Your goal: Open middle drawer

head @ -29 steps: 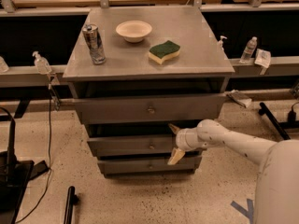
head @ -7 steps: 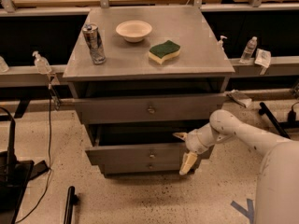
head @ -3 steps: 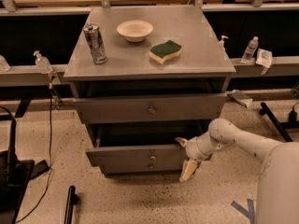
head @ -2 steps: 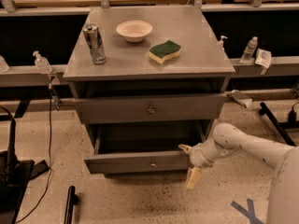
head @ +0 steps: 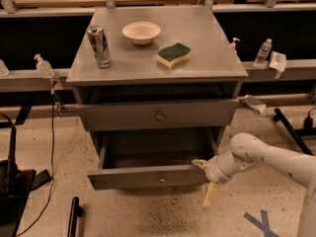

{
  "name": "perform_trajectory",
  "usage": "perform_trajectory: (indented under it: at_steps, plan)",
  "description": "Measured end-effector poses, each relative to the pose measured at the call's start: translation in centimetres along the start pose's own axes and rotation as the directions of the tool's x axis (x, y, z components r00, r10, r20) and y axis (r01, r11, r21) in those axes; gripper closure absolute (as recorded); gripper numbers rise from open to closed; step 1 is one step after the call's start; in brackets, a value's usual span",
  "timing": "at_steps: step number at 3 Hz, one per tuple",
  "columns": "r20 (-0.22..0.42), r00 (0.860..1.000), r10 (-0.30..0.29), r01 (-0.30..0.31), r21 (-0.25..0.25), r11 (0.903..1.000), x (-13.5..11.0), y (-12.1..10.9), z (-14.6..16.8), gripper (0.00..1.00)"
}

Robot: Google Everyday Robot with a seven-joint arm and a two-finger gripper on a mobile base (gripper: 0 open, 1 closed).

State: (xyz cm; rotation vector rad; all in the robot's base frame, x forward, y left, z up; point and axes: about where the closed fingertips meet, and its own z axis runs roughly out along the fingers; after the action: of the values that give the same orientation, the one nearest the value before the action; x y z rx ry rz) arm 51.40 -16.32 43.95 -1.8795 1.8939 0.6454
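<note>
- Position: the middle drawer (head: pixel 143 177) stands drawn well out of the cabinet (head: pixel 148 68); its front panel sits low and forward of the top drawer (head: pixel 123 116), which is itself slightly proud of the frame
- Tool state: the gripper (head: pixel 206 179) is at the right end of the middle drawer's front panel, spread wide and pinching nothing; the upper finger (head: pixel 199 163) lies at the panel's top right corner, apparently touching or hooked over it; the lower finger (head: pixel 210 195) points down toward the floor (head: pixel 148 214)
- Risk, off-centre load: contact is at one corner, well apart from the knob (head: pixel 161 179); a further pull there would likely skew the drawer in its runners, or let the upper finger slide off the edge
- Risk, over-travel: the remaining runner length cannot be told; a hard pull could reach the stop and jolt the cabinet; the can (head: pixel 99 45), standing upright, is the likeliest to tip; the bowl (head: pixel 141 32) and the sponge (head: pixel 173 54) sit lower and should hold
- Risk, scrape: the lower finger hangs well above the floor; only a large downward drift could drag it
- Open room: bare floor lies in front of the drawer and to its right, where the arm (head: pixel 269 154) enters; the black stand (head: pixel 11 167) at the left and the black pole (head: pixel 291 132) at the right are well apart from the drawer; withdrawal rightward and forward looks unobstructed
</note>
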Motion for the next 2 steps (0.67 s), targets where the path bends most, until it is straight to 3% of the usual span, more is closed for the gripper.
perform_trajectory:
  at_steps: [1, 2]
  plan:
    - [0.027, 0.999, -0.047, 0.045, 0.062, 0.9971, -1.7, -1.8, -0.8, 0.0]
    - [-0.029, 0.995, -0.092, 0.094, 0.088, 0.9917, -2.1, -4.6, 0.7, 0.0]
